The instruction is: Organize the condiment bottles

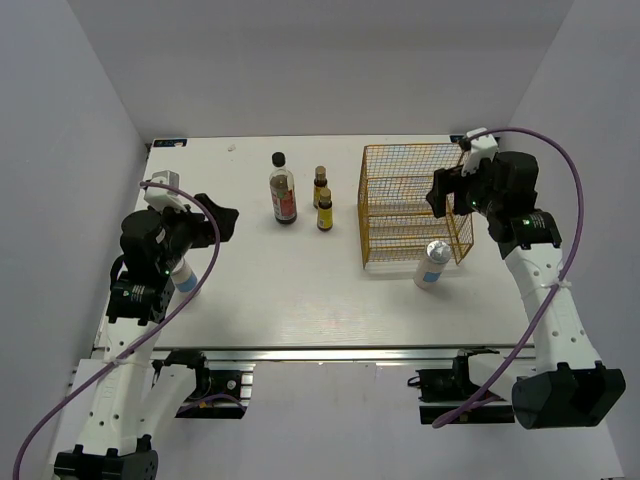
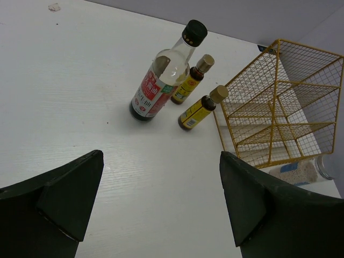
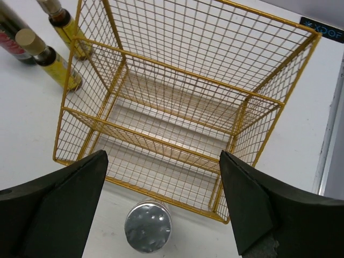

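The tall dark-sauce bottle (image 1: pixel 284 195) with red label and black cap stands at the table's back centre. Two tiny brown yellow-labelled bottles (image 1: pixel 320 186) (image 1: pixel 325 212) stand just right of it. One white blue-labelled cylinder (image 1: pixel 432 265) stands in front of the yellow wire basket (image 1: pixel 412 200). The other (image 1: pixel 185 279) stands under my left arm, partly hidden. My left gripper (image 1: pixel 215 222) is open and empty, left of the bottles (image 2: pixel 161 80). My right gripper (image 1: pixel 445 192) is open and empty above the basket's right side, with the cylinder's silver cap (image 3: pixel 148 226) between its fingers' lines of sight.
The basket (image 3: pixel 183 107) has wire shelves and holds nothing. Purple cables loop from both arms. The table's back edge meets a white wall. The left wrist view shows the basket (image 2: pixel 279 102) to the right of the three bottles.
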You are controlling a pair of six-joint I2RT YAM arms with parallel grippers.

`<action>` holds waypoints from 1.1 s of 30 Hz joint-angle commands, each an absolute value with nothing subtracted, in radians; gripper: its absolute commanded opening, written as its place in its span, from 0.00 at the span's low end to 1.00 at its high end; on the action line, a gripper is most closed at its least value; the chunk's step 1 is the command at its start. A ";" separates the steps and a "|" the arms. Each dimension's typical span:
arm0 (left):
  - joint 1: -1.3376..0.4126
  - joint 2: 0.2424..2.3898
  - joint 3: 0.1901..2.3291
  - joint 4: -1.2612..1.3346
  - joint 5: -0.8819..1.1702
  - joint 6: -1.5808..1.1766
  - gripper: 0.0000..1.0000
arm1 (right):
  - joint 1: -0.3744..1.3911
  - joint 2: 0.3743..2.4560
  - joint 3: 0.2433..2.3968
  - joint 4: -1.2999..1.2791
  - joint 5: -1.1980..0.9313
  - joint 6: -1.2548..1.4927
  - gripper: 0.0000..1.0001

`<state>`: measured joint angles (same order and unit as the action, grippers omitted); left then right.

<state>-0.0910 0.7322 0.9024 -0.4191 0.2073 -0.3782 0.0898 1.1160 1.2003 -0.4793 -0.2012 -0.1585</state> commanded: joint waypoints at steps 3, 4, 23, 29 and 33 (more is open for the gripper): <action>-0.087 0.723 0.902 -0.428 0.253 -0.370 0.98 | 0.087 1.131 1.249 -0.543 -0.467 -0.357 0.89; -0.087 0.719 0.896 -0.429 0.256 -0.373 0.98 | 0.090 1.132 1.247 -0.581 -0.541 -0.418 0.89; -0.087 0.698 0.917 -0.574 0.204 -0.391 0.86 | 0.693 1.558 1.521 -0.239 -0.106 -0.135 0.69; -0.087 0.663 0.902 -0.589 0.195 -0.419 0.87 | 0.744 1.796 1.744 -0.184 -0.060 -0.028 0.89; -0.087 0.657 0.890 -0.586 0.206 -0.436 0.87 | 0.761 1.913 1.854 -0.158 -0.034 -0.022 0.89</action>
